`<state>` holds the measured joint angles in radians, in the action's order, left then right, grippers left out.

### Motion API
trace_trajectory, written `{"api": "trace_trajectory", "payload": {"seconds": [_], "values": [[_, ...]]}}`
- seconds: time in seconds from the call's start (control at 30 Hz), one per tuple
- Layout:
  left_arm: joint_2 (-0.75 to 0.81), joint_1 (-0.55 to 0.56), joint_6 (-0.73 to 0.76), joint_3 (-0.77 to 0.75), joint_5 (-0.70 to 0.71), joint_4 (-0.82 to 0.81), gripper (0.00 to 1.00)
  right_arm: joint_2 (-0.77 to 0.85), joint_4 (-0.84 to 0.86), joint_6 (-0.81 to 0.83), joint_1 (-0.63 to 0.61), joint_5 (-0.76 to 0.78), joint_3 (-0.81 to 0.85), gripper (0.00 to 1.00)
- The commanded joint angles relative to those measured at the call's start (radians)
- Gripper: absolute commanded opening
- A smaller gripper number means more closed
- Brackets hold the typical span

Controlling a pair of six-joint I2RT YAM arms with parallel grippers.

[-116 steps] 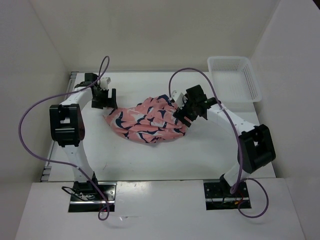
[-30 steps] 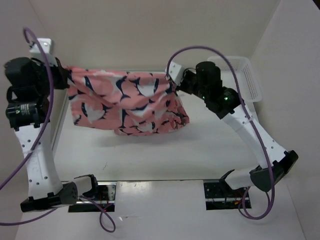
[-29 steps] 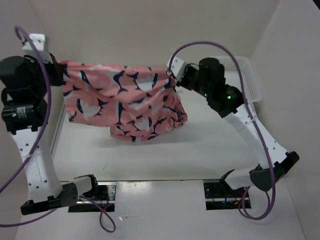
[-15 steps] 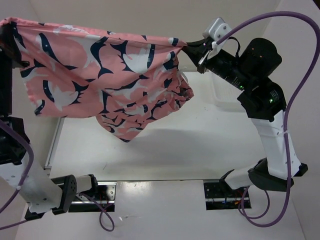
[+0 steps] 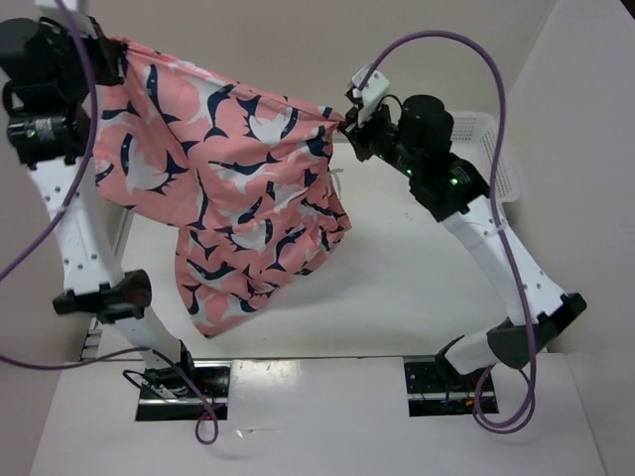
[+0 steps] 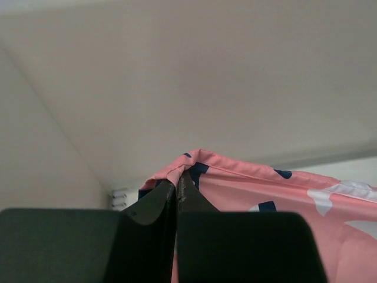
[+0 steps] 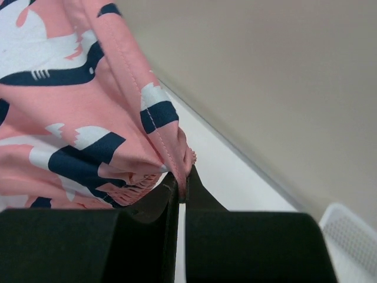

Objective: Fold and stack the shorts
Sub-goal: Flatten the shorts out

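The salmon-pink shorts (image 5: 223, 188) with navy and white bird shapes hang spread in the air above the white table (image 5: 397, 288). At the top left, my left gripper (image 5: 117, 52) is shut on one upper corner. My right gripper (image 5: 342, 121) is shut on the opposite corner, lower and to the right. The top edge slopes down from left to right. The lower part droops toward the table's near left side. In the left wrist view the left gripper (image 6: 177, 184) pinches a folded hem of the shorts (image 6: 247, 183). In the right wrist view the right gripper (image 7: 182, 187) clamps a bunched seam of the shorts (image 7: 76, 118).
A white mesh basket (image 5: 496, 164) sits at the table's back right, partly behind the right arm; its corner (image 7: 353, 236) shows in the right wrist view. Beige walls enclose the table on three sides. Purple cables loop from both arms.
Both arms lifted the shorts off the table and held them spread. In the last half second the shorts came lower, the right corner dropped below the left, and the cloth hangs longer toward the near left.
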<state>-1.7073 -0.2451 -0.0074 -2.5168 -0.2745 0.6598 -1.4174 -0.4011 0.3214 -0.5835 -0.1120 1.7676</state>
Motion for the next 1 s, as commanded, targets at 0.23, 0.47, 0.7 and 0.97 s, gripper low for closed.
{"api": "trace_trajectory", "payload": {"seconds": [0.23,0.47,0.7,0.97], "values": [[-0.343,0.067,0.007,-0.013,-0.037,-0.012,0.00,-0.395,0.048,-0.146,0.191,0.127,0.073,0.00],[-0.598,0.133,0.007,-0.167,0.038,-0.048,0.03,-0.678,0.047,-0.283,0.203,0.243,0.277,0.21],[-0.641,0.170,0.007,-0.277,0.097,-0.016,1.00,-0.822,-0.060,-0.314,0.221,0.358,0.560,0.97],[-0.162,0.092,0.007,0.394,0.080,0.098,0.95,-0.468,-0.130,-0.225,0.241,0.063,-0.017,0.93]]}}
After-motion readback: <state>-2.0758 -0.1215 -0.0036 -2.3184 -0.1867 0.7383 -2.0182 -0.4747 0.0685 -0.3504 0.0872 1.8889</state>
